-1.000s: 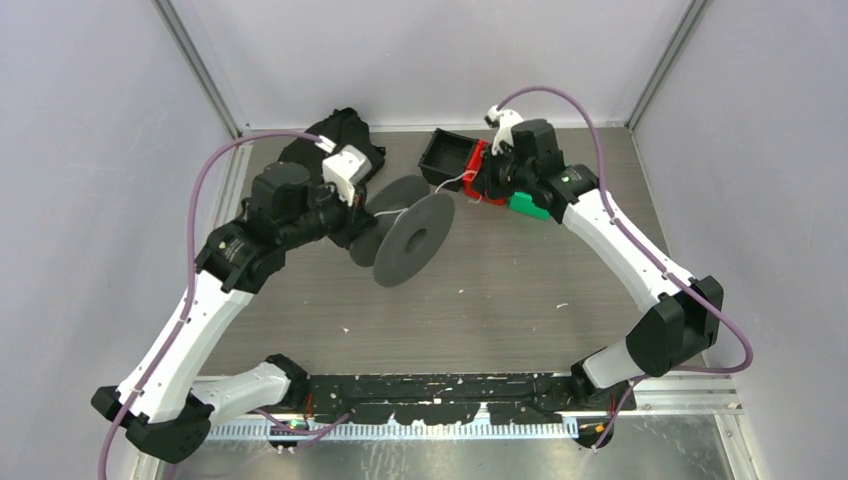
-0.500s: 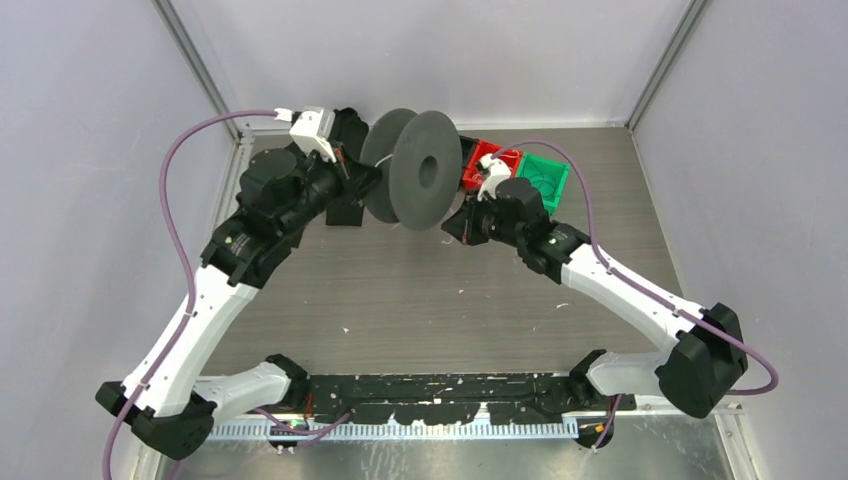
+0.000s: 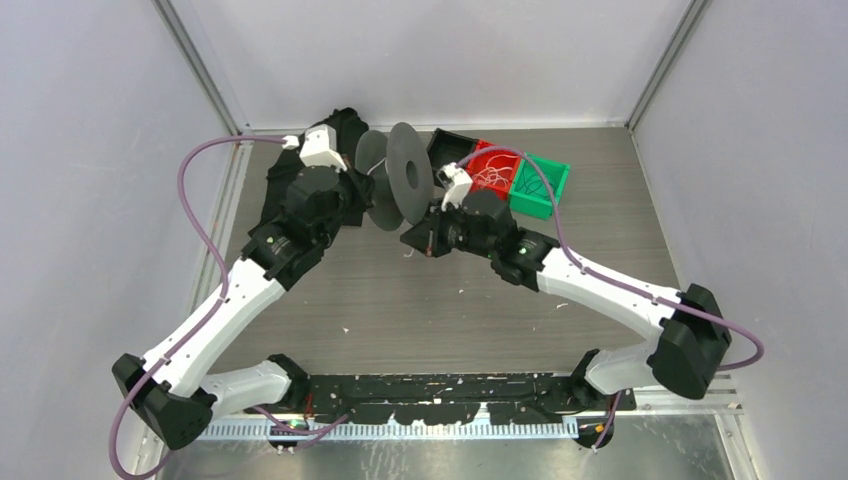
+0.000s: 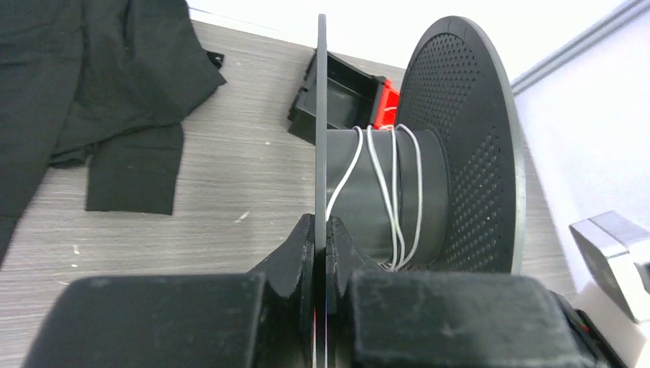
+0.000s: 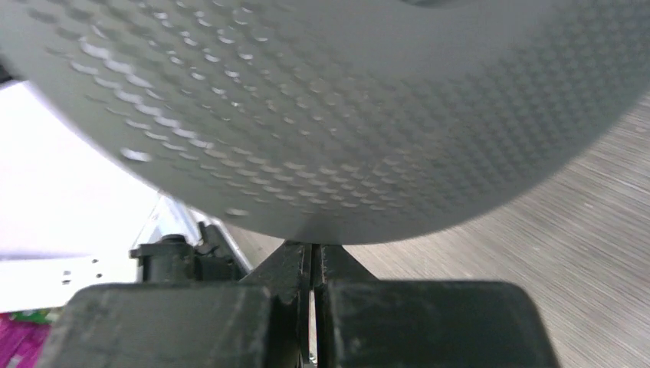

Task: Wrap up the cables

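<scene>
Your left end effector (image 4: 322, 238) is clenched on the near flange of the grey spool (image 4: 460, 153), which stands on edge at upper centre of the top view. Your right end effector (image 5: 316, 261) is pinched shut beside the other flange; you cannot tell if it holds anything. Right of the spool, the red bin (image 3: 478, 155) holds loose cables (image 3: 495, 178); one cable (image 4: 395, 192) wraps the hub.

The near half of the bench (image 3: 420, 300) is free. Far in the middle, the spool (image 3: 410, 185), left pincer (image 4: 322, 230) and right pincer (image 5: 316, 257) crowd together; black cloth (image 4: 92, 77) blocks the left, bins (image 3: 533, 206) the right.
</scene>
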`<control>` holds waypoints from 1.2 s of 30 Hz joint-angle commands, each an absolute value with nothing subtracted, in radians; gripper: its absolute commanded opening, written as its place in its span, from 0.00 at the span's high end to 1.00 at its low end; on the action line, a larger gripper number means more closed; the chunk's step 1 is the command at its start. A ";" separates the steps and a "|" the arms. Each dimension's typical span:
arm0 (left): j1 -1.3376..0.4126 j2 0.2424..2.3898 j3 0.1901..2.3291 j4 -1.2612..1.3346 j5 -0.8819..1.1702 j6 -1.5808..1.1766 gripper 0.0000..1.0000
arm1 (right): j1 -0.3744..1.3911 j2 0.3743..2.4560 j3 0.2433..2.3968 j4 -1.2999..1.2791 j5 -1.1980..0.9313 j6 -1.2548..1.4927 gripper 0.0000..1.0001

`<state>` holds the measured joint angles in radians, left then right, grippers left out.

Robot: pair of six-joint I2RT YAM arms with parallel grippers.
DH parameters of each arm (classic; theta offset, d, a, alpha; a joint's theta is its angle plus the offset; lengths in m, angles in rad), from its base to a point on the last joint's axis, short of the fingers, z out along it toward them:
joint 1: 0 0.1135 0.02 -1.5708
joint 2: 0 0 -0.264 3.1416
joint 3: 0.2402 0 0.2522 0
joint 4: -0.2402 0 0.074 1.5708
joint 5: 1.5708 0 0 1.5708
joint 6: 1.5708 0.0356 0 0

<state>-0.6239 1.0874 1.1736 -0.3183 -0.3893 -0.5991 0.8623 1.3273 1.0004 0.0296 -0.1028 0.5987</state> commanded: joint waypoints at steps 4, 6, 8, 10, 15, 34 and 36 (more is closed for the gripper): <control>-0.645 1.105 1.188 -0.200 -0.475 -0.489 1.00 | 0.875 1.412 1.228 0.034 -0.378 0.654 0.99; -0.645 1.098 1.178 -0.190 -0.454 -0.460 1.00 | 0.874 1.419 1.264 0.025 -0.395 0.662 0.99; -0.645 1.093 1.170 -0.188 -0.441 -0.427 1.00 | 0.874 1.428 1.310 0.008 -0.406 0.663 1.00; -0.644 1.087 1.164 -0.182 -0.419 -0.394 1.00 | 0.874 1.445 1.358 -0.061 -0.413 0.652 0.99; -0.646 1.075 1.166 -0.179 -0.327 -0.261 1.00 | 0.870 1.482 1.449 -0.164 -0.431 0.623 0.99; -0.645 1.028 1.155 -0.242 -0.216 -0.093 1.00 | 0.839 1.537 1.387 -0.010 -0.549 0.770 0.99; -0.645 1.028 1.151 -0.239 -0.193 -0.081 1.00 | 0.838 1.540 1.382 -0.010 -0.553 0.774 0.99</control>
